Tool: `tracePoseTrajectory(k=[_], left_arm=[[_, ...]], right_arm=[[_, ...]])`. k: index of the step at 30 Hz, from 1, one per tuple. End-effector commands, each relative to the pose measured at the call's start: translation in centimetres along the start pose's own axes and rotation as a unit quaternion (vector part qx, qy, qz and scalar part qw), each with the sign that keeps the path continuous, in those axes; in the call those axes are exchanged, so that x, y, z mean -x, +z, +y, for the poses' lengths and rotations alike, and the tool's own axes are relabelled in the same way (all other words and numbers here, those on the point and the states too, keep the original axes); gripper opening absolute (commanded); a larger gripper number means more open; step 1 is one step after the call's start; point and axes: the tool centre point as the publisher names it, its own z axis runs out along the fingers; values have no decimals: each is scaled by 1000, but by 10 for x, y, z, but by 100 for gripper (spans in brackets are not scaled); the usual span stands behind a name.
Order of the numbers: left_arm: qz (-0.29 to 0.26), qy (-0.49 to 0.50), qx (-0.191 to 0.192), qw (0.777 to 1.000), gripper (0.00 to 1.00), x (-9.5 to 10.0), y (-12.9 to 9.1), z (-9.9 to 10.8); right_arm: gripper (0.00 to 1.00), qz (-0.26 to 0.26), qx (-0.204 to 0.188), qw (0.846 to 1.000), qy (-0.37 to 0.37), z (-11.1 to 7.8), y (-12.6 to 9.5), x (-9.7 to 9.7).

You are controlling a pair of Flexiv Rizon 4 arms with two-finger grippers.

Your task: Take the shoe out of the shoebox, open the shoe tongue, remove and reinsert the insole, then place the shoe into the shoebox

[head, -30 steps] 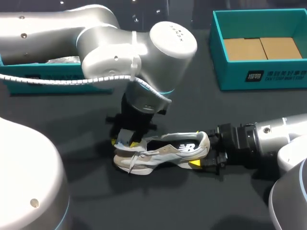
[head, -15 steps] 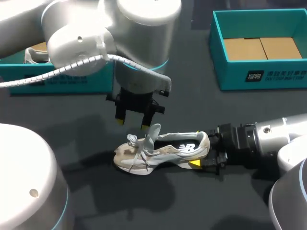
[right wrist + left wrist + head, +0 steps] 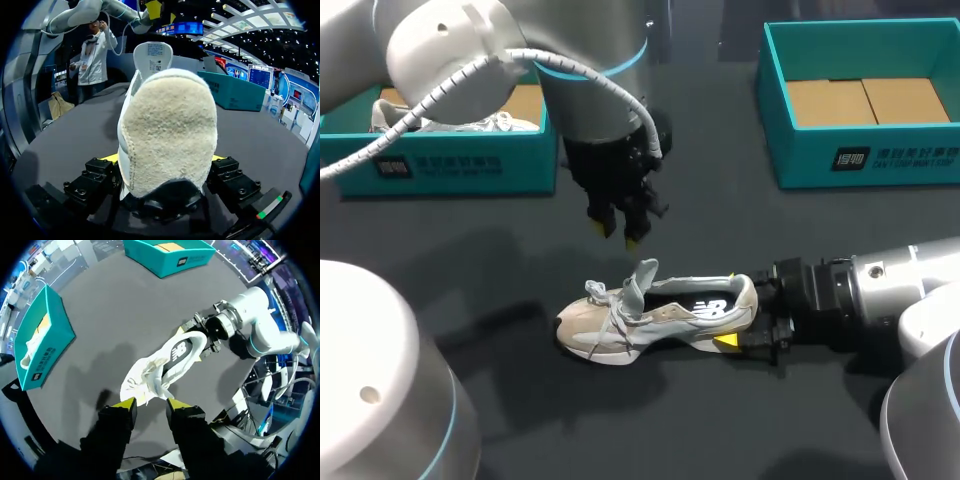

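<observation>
A grey and white shoe [image 3: 655, 315] lies on its sole on the dark table, toe toward my left, with its tongue [image 3: 642, 280] standing up. My right gripper [image 3: 752, 325] is shut on the shoe's heel [image 3: 167, 140], one finger on each side. My left gripper [image 3: 616, 233] hangs above and behind the shoe, open, with nothing between its fingers. In the left wrist view the shoe [image 3: 165, 362] lies well ahead of the left gripper [image 3: 151, 405]. A teal shoebox [image 3: 860, 160] with only a cardboard floor stands at the back right.
A second teal shoebox [image 3: 450, 165] at the back left holds another shoe [image 3: 470, 122]. Both boxes also show in the left wrist view, the left box [image 3: 42, 345] and the right box [image 3: 167, 255]. Bare dark table surrounds the shoe.
My left gripper let go of the tongue, rose and drew back from the shoe, its fingers closing somewhat. The tongue now stands upright. The right arm and shoe stayed put.
</observation>
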Motion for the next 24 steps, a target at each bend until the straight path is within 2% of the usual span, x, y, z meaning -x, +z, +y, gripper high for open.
tracePoseTrajectory(k=[1,5,17,18,20,22,24], left_arm=[[54,182,-12,982,0,-2,-10,1],[61,271,-35,960,0,-12,-20,-3],[61,271,-35,960,0,-12,-20,-3],[71,297,-17,952,0,-14,-18,-3],[41,304,-50,951,0,-17,-15,-4],[55,342,-46,937,0,-23,-10,-4],[29,350,-63,934,0,-32,1,-9]], right_arm=[[0,-1,-2,1000,0,0,-1,-1],[0,-1,-2,1000,0,0,-1,-1],[0,-1,-2,1000,0,0,-1,-1],[0,-1,-2,1000,0,0,-1,-1],[0,-1,-2,1000,0,0,-1,-1],[0,-1,-2,1000,0,0,-1,-1],[0,-1,-2,1000,0,0,-1,-1]])
